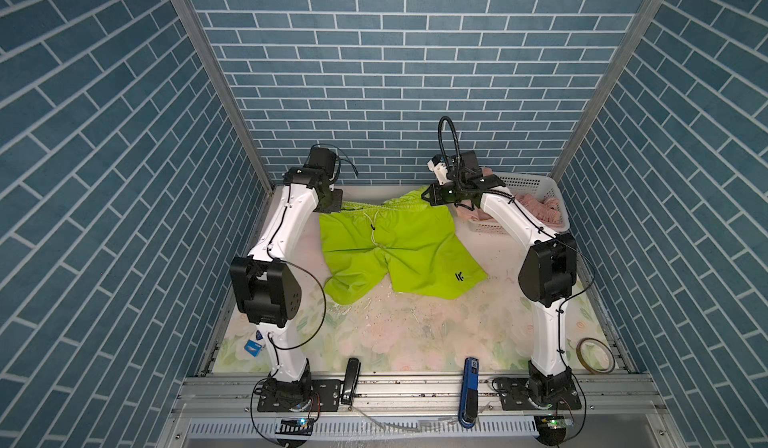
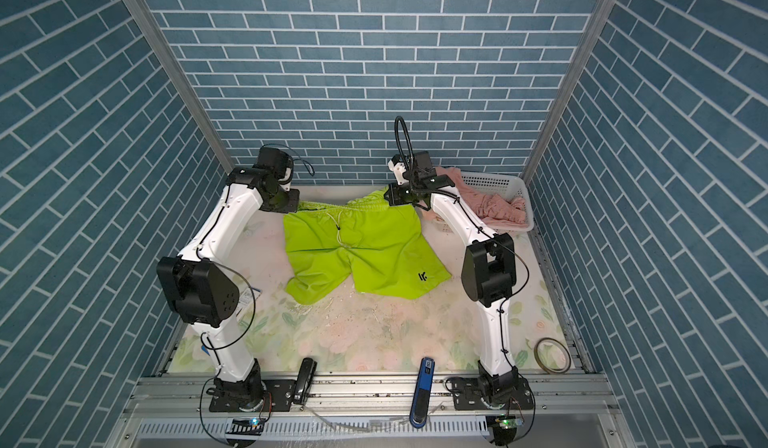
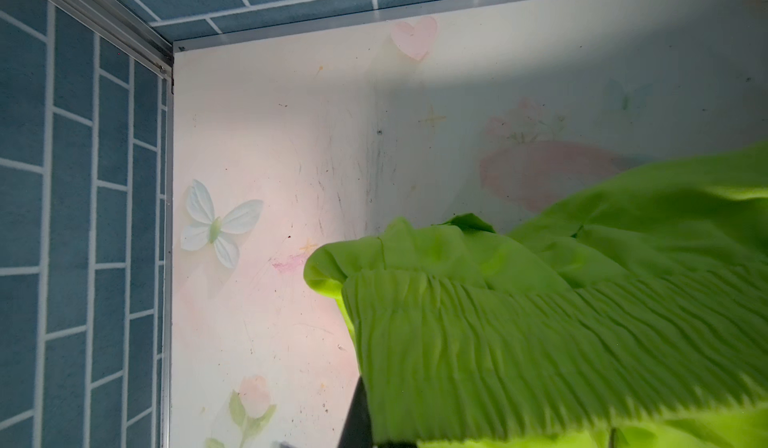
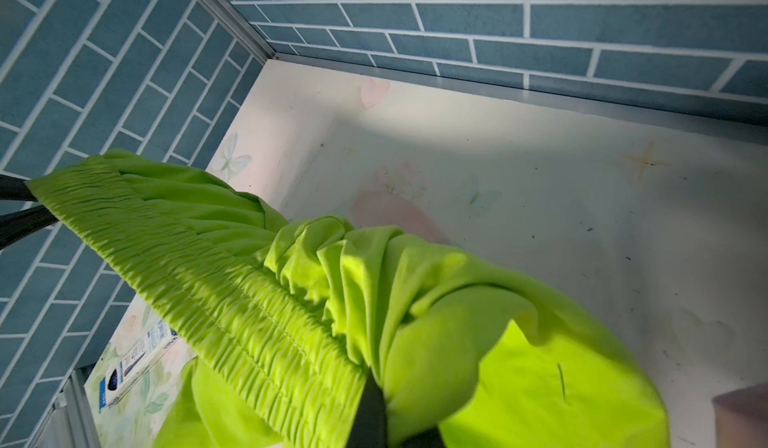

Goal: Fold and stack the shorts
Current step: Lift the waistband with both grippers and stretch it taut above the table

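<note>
Left gripper [image 1: 340, 204] pinches the green shorts [image 1: 399, 250] at the waistband's left end, right gripper [image 1: 427, 196] the right end, legs draped across the table [image 1: 415, 342]; pink shorts [image 1: 544, 209] lie in the far-right basket [image 1: 530, 181].

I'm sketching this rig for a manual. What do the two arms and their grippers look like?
The left arm and right arm have white link shells and bulky rounded black elbow housings, on black base plates. Thin black cables run clipped along the white links; a thick black hose loops above the right wrist. The left gripper and right gripper are black, with slim fingers.
</note>
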`<state>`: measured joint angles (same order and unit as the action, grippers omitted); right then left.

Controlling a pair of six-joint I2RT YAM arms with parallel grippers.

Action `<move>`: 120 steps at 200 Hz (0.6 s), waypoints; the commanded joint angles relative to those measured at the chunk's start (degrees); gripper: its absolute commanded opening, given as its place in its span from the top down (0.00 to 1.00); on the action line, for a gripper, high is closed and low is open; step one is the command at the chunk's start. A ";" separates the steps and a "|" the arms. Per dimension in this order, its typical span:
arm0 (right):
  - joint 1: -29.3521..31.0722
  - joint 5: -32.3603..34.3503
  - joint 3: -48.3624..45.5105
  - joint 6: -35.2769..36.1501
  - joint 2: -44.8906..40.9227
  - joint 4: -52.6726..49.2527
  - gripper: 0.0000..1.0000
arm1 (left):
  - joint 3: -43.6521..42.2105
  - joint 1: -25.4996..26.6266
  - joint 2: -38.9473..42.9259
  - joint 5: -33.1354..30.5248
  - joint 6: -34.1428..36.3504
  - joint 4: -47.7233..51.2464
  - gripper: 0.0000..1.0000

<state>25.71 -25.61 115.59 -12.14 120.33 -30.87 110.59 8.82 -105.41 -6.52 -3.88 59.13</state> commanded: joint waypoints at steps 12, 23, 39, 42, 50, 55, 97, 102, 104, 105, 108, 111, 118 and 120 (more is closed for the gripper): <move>-0.42 -2.90 -5.83 1.64 -18.47 1.41 1.00 | 3.54 -0.55 15.95 3.45 0.54 7.64 1.00; -0.36 -3.66 -8.70 1.42 -24.28 -0.53 1.00 | 2.77 -0.47 20.33 5.97 0.46 10.24 1.00; -0.25 -4.73 -11.25 1.48 -31.99 -5.13 1.00 | 1.53 -0.38 26.85 10.00 0.85 13.18 1.00; -0.20 -4.92 -11.54 1.57 -33.38 -6.19 1.00 | 1.41 -0.30 28.02 10.64 1.07 13.65 1.00; 0.15 -4.05 -11.98 2.21 -36.80 -8.64 1.00 | 1.66 -0.29 30.63 11.83 1.47 15.00 1.00; 0.82 -1.67 -11.58 3.03 -38.78 -10.75 1.00 | 2.27 -0.29 32.02 12.40 1.71 16.11 1.00; 3.86 -1.71 -2.86 3.45 -47.15 -22.30 1.00 | 19.77 -0.29 31.87 18.52 3.08 29.71 1.00; 4.11 -1.79 -2.44 3.00 -47.73 -22.47 1.00 | 20.48 -0.29 32.59 18.09 2.94 29.45 1.00; 4.22 -1.92 -2.29 2.89 -47.95 -22.48 1.00 | 20.71 -0.29 32.71 17.76 2.88 29.28 1.00; 4.19 -2.00 -2.25 2.81 -48.06 -22.48 1.00 | 20.80 -0.29 32.89 17.59 2.85 29.24 1.00; 4.30 -2.30 -2.22 2.63 -48.33 -22.36 1.00 | 21.17 -0.29 33.22 17.09 2.76 29.08 1.00; 4.36 -2.67 -2.33 2.42 -48.56 -22.20 1.00 | 21.69 -0.29 33.30 16.74 2.67 29.10 1.00; 4.49 -3.12 -2.59 2.03 -48.94 -21.83 1.00 | 23.21 -0.29 33.11 15.77 2.36 29.45 1.00; 4.47 -3.20 -2.61 1.79 -48.96 -21.72 1.00 | 23.50 -0.29 33.13 15.56 2.31 29.46 1.00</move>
<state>30.57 -30.24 112.92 -10.76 71.50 -47.55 130.61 9.30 -71.64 13.72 -1.54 82.83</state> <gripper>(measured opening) 0.069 0.062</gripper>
